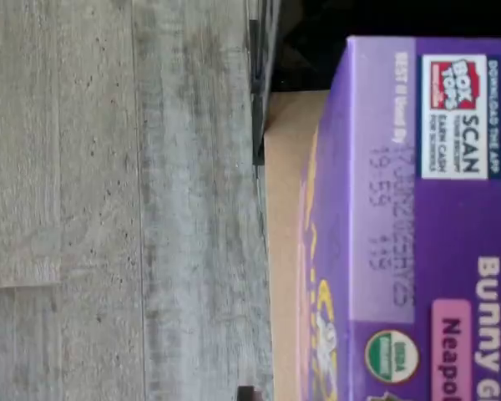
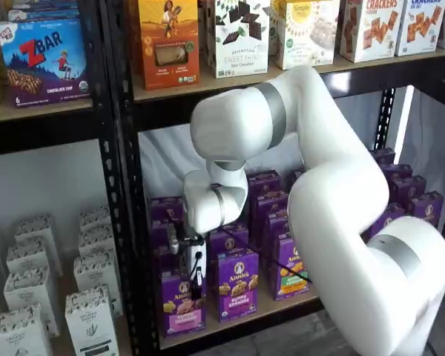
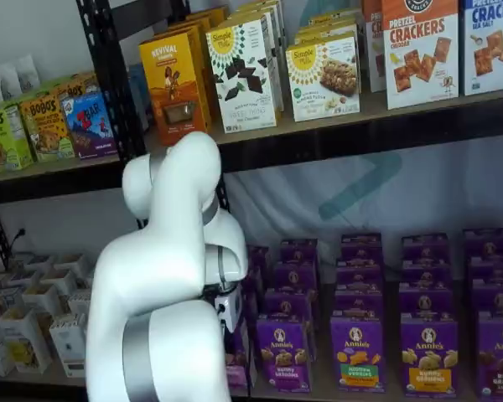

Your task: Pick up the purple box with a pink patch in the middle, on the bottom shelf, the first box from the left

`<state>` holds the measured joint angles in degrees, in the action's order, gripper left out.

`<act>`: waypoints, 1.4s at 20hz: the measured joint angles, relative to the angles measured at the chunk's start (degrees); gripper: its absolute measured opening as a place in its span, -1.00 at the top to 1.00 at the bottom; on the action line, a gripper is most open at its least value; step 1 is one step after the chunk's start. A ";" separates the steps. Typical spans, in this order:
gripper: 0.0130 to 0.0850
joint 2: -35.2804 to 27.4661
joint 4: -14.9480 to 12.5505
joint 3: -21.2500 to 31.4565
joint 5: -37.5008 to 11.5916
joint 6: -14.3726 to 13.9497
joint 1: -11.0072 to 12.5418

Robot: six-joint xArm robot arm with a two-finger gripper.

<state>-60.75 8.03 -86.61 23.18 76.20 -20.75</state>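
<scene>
Pincer (image 2: 195, 284) hangs at the Annie's purple box (image 2: 182, 305) top, 12 o'clock above its pink band, bottom shelf (image 2: 282, 305); grip state I cannot tell, fingers side-on.

Place: a mock grocery shop set up as a robot lab.
Racks: black metal uprights (image 2: 115, 185) with tan boards (image 3: 377, 113), stocked like store shelves.
Goods: rows of boxed snacks facing forward, crackers (image 3: 419, 50) above, purple boxes (image 3: 356, 347) below.
Robot: a white arm (image 2: 334, 200) stands before the shelves.
Floor: grey wood-look planks (image 1: 108, 209).
</scene>
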 joint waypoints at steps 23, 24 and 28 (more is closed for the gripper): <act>0.44 -0.40 0.32 -0.64 0.50 0.31 0.06; 0.44 -0.38 0.39 -0.65 0.49 0.33 0.01; 0.44 -0.13 0.23 -0.28 0.23 0.02 -0.17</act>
<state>-60.89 8.26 -86.89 23.41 76.22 -20.92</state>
